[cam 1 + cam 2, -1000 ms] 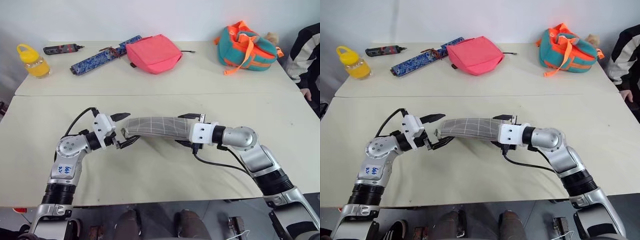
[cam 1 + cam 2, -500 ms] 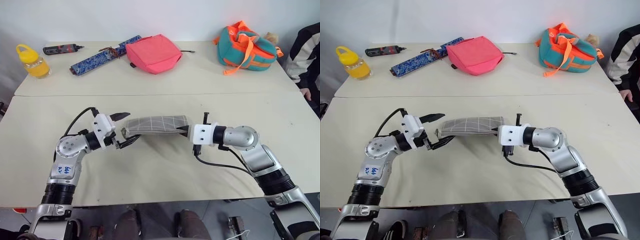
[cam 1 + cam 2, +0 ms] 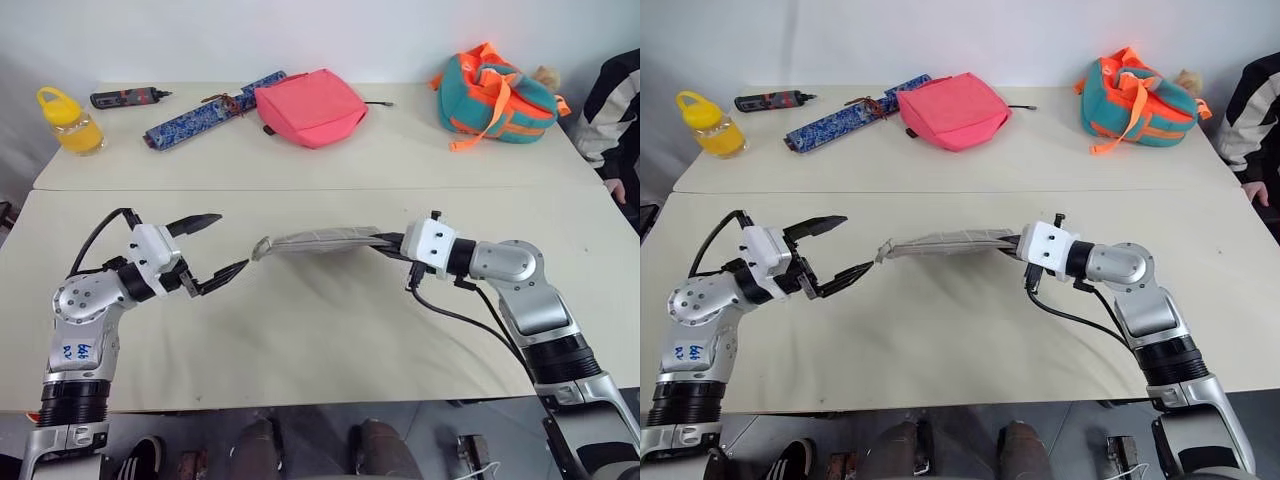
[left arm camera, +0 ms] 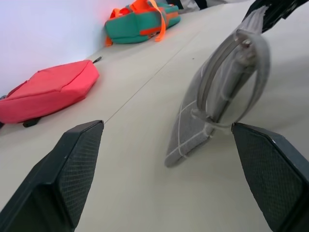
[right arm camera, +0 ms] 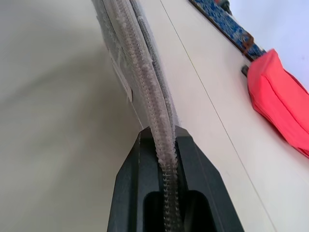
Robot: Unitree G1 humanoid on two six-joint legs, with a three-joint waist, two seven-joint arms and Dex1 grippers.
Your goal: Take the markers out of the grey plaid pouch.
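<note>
While the flat grey plaid fabric pouch (image 3: 318, 241) is pinched by the right gripper (image 3: 392, 243), its three-o'clock end should be kept raised; the left gripper (image 3: 222, 244) is spread empty.

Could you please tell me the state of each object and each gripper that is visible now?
grey plaid pouch: zipped shut, held edge-up by one end, far end low toward the table.
right gripper: shut on the pouch's zipper edge.
left gripper: open, holding nothing, apart from the pouch.
pink pouch: lying closed on the far table.
yellow bottle: upright, capped.
teal and orange bag: resting on the far table.
</note>
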